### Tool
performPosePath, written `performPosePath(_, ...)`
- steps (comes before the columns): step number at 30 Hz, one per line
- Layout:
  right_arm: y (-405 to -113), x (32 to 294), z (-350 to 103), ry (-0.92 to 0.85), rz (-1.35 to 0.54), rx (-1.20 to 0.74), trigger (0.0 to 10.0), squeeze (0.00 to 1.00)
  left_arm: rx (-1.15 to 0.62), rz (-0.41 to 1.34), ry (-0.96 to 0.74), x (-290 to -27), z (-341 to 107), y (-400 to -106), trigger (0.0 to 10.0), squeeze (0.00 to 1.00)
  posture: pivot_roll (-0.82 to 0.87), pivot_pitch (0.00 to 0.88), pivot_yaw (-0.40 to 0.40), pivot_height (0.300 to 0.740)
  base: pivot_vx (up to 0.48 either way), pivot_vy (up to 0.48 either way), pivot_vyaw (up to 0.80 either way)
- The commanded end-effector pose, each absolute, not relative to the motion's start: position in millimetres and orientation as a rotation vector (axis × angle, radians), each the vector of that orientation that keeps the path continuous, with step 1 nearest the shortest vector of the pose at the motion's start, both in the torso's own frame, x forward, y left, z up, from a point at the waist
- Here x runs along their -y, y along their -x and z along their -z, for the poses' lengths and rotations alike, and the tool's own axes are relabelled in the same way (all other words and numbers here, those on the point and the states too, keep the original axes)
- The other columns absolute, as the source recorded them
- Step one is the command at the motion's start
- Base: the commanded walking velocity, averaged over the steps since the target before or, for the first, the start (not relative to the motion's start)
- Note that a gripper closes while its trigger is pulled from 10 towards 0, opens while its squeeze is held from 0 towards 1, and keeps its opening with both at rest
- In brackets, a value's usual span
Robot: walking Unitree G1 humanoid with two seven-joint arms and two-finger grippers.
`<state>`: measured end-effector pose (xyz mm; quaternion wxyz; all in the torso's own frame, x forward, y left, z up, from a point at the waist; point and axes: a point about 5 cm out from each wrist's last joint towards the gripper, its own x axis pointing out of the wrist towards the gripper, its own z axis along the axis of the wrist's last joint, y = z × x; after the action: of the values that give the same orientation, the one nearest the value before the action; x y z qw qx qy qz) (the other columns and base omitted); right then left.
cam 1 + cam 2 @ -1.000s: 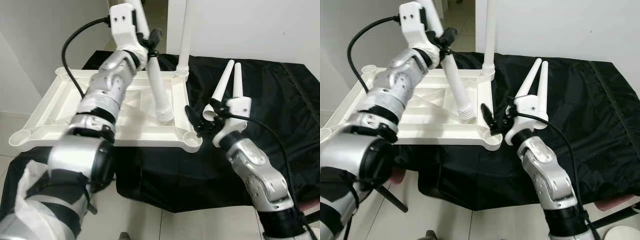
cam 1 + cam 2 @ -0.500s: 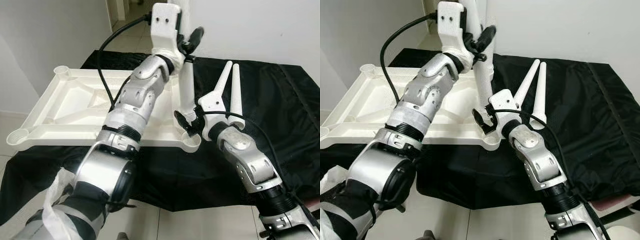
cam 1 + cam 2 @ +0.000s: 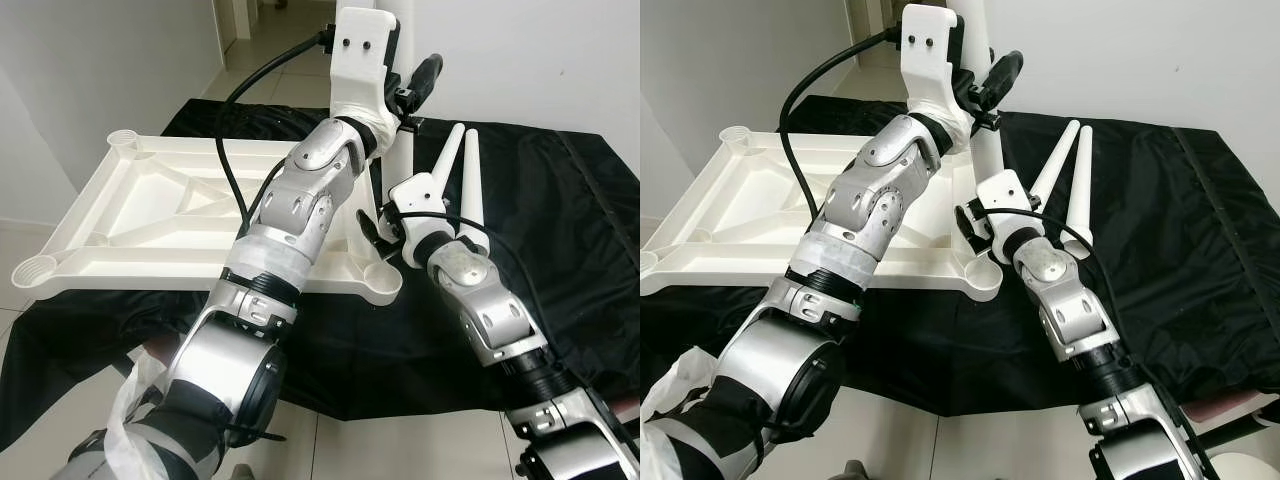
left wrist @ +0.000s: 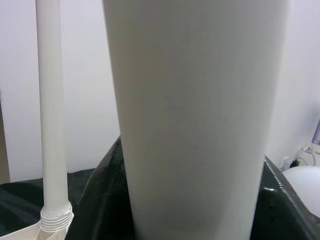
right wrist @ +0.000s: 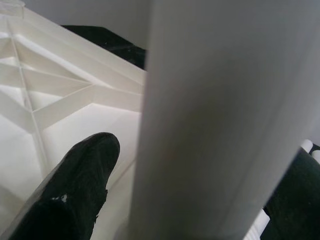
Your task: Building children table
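Observation:
A white children's tabletop (image 3: 150, 215) lies upside down on a black cloth. One white leg (image 4: 50, 100) stands screwed into its far right corner. My left gripper (image 3: 412, 85) is shut on a second white leg (image 3: 988, 155) and holds it almost upright over the near right corner socket (image 3: 385, 280). My right gripper (image 3: 975, 222) is at that leg's lower end, open. One black finger (image 5: 75, 200) sits just beside the leg with a small gap, and the other finger is hidden behind it. Two more loose legs (image 3: 468, 180) lie on the cloth to the right.
The black cloth (image 3: 580, 230) covers the low surface and hangs over its front edge. White walls stand close behind and on the left. Pale floor tiles (image 3: 400, 450) show in front. A doorway opens at the back left.
My left gripper has carried the leg from over the tabletop's middle to the near right corner and stood it upright. My right gripper has closed in on the leg's lower end.

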<state>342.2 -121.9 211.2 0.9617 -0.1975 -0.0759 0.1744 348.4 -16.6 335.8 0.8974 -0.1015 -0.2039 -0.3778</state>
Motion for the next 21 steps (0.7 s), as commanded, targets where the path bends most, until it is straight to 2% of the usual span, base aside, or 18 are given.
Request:
performPosePath(1, -345.4, 122.7, -212.9, 0.402, -0.339, 0.165, 10.0, 0.00, 0.428, 0.784, 0.204, 17.8, -338.2, -345.5, 10.0, 0.00, -0.01, 0.000, 0.002, 0.740, 0.000, 0.000, 0.00)
performPosePath(15, -351.0, 118.7, -210.9, 0.391, -0.353, 0.189, 9.8, 0.00, 0.420, 0.777, 0.210, 17.5, -339.1, -343.1, 10.0, 0.00, -0.01, 0.000, 0.000, 0.740, 0.000, 0.000, 0.00)
performPosePath(16, -351.1, 117.7, -210.4, 0.383, -0.358, 0.185, 4.8, 0.00, 0.419, 0.776, 0.210, 17.3, -339.4, -343.1, 10.0, 0.00, -0.01, 0.000, 0.001, 0.740, 0.000, 0.000, 0.00)
performPosePath(17, -351.2, 117.2, -209.6, 0.377, -0.357, 0.178, 1.8, 0.00, 0.420, 0.774, 0.210, 17.1, -339.6, -343.2, 10.0, 0.00, -0.01, 0.000, 0.001, 0.740, 0.000, 0.000, 0.00)
performPosePath(19, -351.4, 116.9, -208.9, 0.373, -0.356, 0.175, 1.8, 0.00, 0.420, 0.774, 0.210, 16.9, -339.8, -343.2, 10.0, 0.00, -0.01, 0.000, 0.001, 0.740, 0.000, 0.000, 0.00)
performPosePath(20, -351.5, 117.5, -206.7, 0.367, -0.349, 0.158, 0.0, 0.00, 0.420, 0.773, 0.210, 16.9, -340.0, -343.1, 10.0, 0.00, -0.01, 0.000, 0.001, 0.740, 0.000, 0.000, 0.00)
performPosePath(21, -351.5, 117.5, -206.7, 0.367, -0.349, 0.158, 0.0, 0.00, 0.420, 0.773, 0.210, 16.9, -340.0, -343.1, 10.0, 0.00, -0.01, 0.000, 0.001, 0.740, 0.000, 0.000, 0.00)
